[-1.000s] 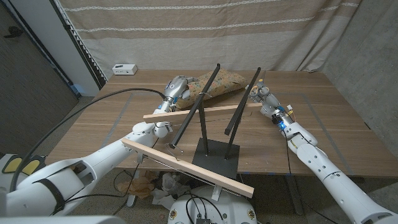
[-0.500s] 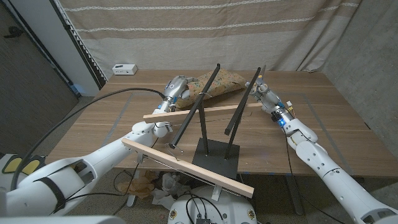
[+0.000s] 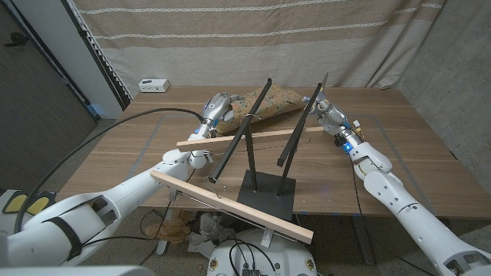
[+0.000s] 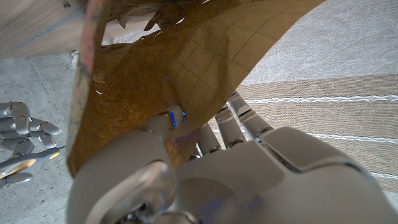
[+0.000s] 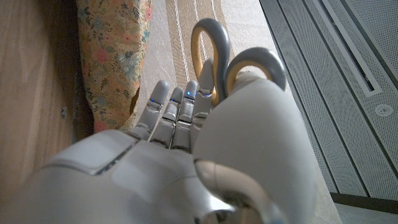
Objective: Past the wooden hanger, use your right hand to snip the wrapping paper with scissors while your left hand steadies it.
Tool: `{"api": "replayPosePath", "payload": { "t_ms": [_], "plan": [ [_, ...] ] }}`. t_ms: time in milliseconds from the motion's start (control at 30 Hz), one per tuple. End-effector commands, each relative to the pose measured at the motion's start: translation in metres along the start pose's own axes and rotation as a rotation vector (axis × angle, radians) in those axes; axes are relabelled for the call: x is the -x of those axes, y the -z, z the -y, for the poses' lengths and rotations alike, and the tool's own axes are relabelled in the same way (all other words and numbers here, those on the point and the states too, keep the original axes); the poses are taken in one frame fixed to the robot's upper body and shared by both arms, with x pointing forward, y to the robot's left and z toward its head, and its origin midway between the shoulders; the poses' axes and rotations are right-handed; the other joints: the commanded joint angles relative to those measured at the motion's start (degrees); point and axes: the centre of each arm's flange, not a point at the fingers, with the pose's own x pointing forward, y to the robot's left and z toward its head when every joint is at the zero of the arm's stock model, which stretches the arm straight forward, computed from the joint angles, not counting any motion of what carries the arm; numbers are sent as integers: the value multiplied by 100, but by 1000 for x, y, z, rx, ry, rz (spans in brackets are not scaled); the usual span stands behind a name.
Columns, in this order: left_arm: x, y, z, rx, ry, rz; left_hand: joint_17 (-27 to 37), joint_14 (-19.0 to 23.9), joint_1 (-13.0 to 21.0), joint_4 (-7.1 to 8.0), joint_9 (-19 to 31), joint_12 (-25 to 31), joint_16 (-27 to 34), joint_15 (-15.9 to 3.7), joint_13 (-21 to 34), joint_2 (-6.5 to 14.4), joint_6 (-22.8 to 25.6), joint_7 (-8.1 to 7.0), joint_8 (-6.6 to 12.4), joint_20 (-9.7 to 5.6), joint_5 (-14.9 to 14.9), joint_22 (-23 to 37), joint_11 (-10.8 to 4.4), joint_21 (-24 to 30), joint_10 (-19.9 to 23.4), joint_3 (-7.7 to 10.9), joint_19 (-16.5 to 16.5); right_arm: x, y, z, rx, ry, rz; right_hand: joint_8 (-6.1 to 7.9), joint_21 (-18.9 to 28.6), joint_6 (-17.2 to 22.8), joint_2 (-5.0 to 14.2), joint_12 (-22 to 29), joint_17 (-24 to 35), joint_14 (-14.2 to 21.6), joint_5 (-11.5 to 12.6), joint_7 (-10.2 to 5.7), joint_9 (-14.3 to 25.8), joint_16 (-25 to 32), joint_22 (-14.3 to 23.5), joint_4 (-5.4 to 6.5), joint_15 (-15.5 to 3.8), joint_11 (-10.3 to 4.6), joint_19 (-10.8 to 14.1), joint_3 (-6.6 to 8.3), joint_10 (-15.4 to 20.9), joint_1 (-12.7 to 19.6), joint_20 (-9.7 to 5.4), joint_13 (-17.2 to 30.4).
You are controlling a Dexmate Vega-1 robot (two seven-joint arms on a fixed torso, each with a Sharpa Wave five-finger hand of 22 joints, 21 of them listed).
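**Paper held behind the hanger**

Wooden bench [image 3: 138, 157] planks carry crinkled, floral-printed wrapping paper [image 3: 268, 103] just beyond the wooden hanger [image 3: 253, 136]. Left robot hand [image 3: 218, 107] pinches the paper's edge beside the hanger; right robot hand [image 3: 326, 113] grips grey-looped scissors [image 5: 227, 65] near its other end. Striped curtain [image 3: 253, 38] hangs behind.

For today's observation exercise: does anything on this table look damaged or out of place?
Yes. The wrapping paper, held by the left robot hand, has small cuts and a ragged edge. The right robot hand holds the scissors. The wooden hanger looks undisturbed.
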Motion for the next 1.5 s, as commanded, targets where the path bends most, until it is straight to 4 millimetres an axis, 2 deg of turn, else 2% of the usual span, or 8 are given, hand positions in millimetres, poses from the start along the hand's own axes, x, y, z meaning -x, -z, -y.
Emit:
{"api": "replayPosePath", "payload": {
  "t_ms": [33, 233, 433, 700, 933, 1067, 1233, 1500],
  "plan": [
    [3, -1, 1, 0, 2, -3, 0, 44, 50, 1, 4, 26, 17, -953, 18, 12, 70, -6, 24, -224, -3, 21, -14, -8, 41, 43, -3, 1, -10, -3, 92, 28, 23, -2, 49, 1713, 1016, 86, 68, 38, -88, -1146, -44, 68, -18, -1960, -656, -1276, -110, 2395, 1330, 1209, 3, 67],
    [3, -2, 0, 0, -1, -5, 0, 46, 54, -3, -16, 24, 15, -952, 21, 8, 89, -6, 20, -223, -2, 21, -14, -10, 48, 48, -1, 4, -14, -3, 133, 65, 27, -115, -94, 1720, 958, 59, 117, -65, -117, -1186, -265, 41, -85, -2148, -814, -1301, -400, 2647, 1232, 1486, 72, 147],
    [3, -5, 1, -3, 2, 0, -1, 49, 54, 0, -28, 24, 14, -948, 23, 6, 99, -7, 17, -220, -2, 21, -13, -10, 54, 51, 2, 9, -14, -1, 149, 75, 13, -830, -190, 1102, 938, -64, 162, -199, -13, -1520, -874, -49, -86, -2185, -813, -1310, -565, 2869, 875, 1652, 157, 250],
    [3, -6, 1, -7, 6, 2, 1, 55, 62, -8, -43, 25, 16, -960, 27, 9, 118, -6, 17, -224, -1, 21, -13, -8, 63, 55, 11, 13, -15, 0, 185, 82, -9, -1784, -182, 400, 923, -145, 207, -385, 121, -2042, -1504, -166, -76, -2172, -771, -1322, -683, 2896, 525, 1688, 188, 325],
    [3, -7, 1, -7, 8, 2, 0, 59, 61, -5, -60, 26, 15, -952, 31, 4, 140, -6, 17, -221, -1, 21, -12, -8, 73, 57, 15, 16, -12, 3, 196, 109, -28, -2351, -187, -49, 918, -216, 238, -453, 205, -2332, -1862, -214, -75, -2174, -752, -1317, -794, 2920, 254, 1723, 235, 367],
    [3, -7, 1, -10, 9, 2, -1, 59, 61, -4, -69, 26, 13, -953, 33, 2, 150, -6, 16, -220, 0, 21, -12, -9, 78, 60, 16, 17, -12, 5, 201, 108, -35, -2837, -180, -269, 910, -379, 258, -636, 303, -2423, -2215, -322, -70, -2164, -698, -1297, -914, 2947, -296, 1758, 313, 426],
    [3, -8, 1, -10, 9, 2, 0, 68, 60, 0, -82, 26, 15, -949, 37, 1, 158, -6, 13, -221, 1, 21, -12, -10, 84, 62, 19, 17, -12, 6, 213, 109, -48, -3247, -180, -530, 913, -518, 281, -811, 399, -2430, -2455, -415, -72, -2159, -626, -1313, -962, 2966, -788, 1786, 341, 484],
    [1, -8, 2, -12, 8, 5, -1, 72, 64, -5, -100, 26, 14, -953, 41, -3, 166, -7, 7, -219, 3, 21, -12, -11, 92, 66, 22, 18, -13, 8, 235, 143, -68, -3574, -269, -804, 888, -532, 308, -910, 497, -2437, -2577, -461, -110, -2175, -578, -1315, -873, 3026, -950, 1800, 356, 539]
  ]
}}
